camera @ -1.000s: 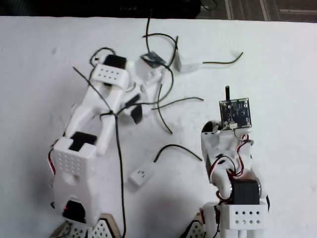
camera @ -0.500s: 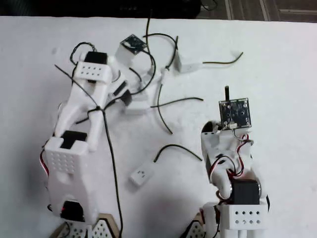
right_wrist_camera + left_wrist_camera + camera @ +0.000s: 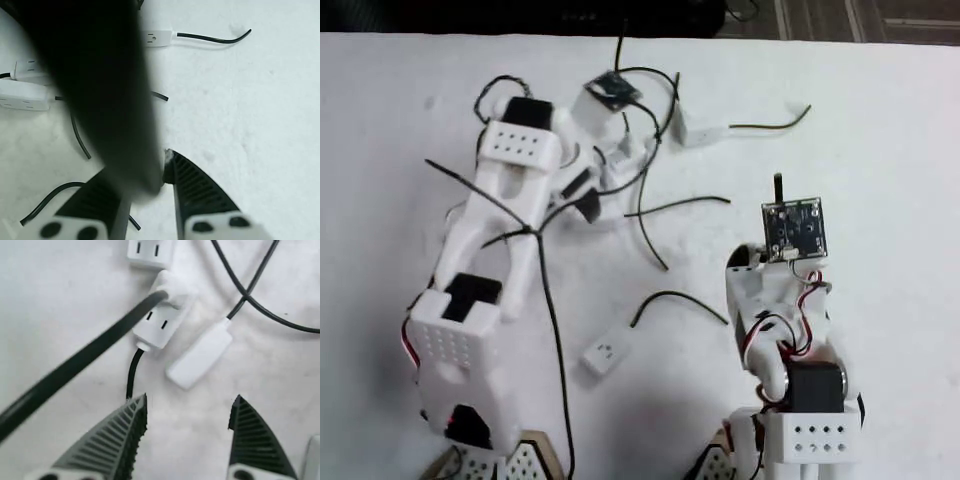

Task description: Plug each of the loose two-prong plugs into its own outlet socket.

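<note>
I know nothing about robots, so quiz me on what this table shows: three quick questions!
1. True or false: the left hand is shut on a plug.
2. The white socket in front of it shows how many slots: A two, B four, C none?
3. Fill in: the cord leaving that socket is ____.
Key: 1 false, it is open and empty; 2 A; 3 black.

The left gripper [image 3: 189, 412] hangs over the white table [image 3: 60, 300], its ribbed fingers [image 3: 127, 435] spread apart. Ahead of it, at eleven o'clock, lies a white outlet socket [image 3: 159, 326] with a black cord [image 3: 131, 377] at its near end. Just beside that, at one o'clock, a white socket [image 3: 200, 356] trails a thin black wire [image 3: 260, 310]. A third socket [image 3: 150, 249] lies farther off.
</note>
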Motion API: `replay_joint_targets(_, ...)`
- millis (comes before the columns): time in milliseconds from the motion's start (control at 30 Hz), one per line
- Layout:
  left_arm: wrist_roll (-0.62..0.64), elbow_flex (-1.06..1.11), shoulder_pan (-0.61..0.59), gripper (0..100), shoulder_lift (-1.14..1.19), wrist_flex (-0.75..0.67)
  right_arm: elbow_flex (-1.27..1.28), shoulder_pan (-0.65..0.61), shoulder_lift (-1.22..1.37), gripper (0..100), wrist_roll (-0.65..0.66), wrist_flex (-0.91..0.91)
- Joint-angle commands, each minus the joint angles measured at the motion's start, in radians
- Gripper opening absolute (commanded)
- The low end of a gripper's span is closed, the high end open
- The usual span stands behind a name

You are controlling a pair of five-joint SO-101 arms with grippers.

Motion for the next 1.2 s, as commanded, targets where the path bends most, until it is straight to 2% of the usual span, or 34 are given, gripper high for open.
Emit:
replay_joint_targets(0,-0.002,-0.035,0.033,27,-0.004,-0.003,-0.003,-0.033,0.004,1.8,0.009,-0.016)
replay_joint_targets(233,-0.002,-0.044,-0.025,27,0.188,-0.210,-0.003,-0.035,0.004,1.8,0.009,-0.016)
replay_joint_targets(400,0.000,-0.049,-0.074,27,0.206,-0.316,-0.003,-0.035,0.004,1.8,0.009,-0.016)
replay_joint_targets(600,0.009,-0.172,-0.096,27,0.211,-0.252,-0.003,-0.035,0.004,1.8,0.009,-0.016)
replay_joint_targets(867,-0.002,-0.238,-0.051,27,0.213,-0.153,-0.003,-0.035,0.004,1.8,0.009,-0.016)
replay_joint_targets(1167,-0.141,-0.204,-0.033,27,0.213,-0.137,-0.002,-0.035,0.004,1.8,0.009,-0.016)
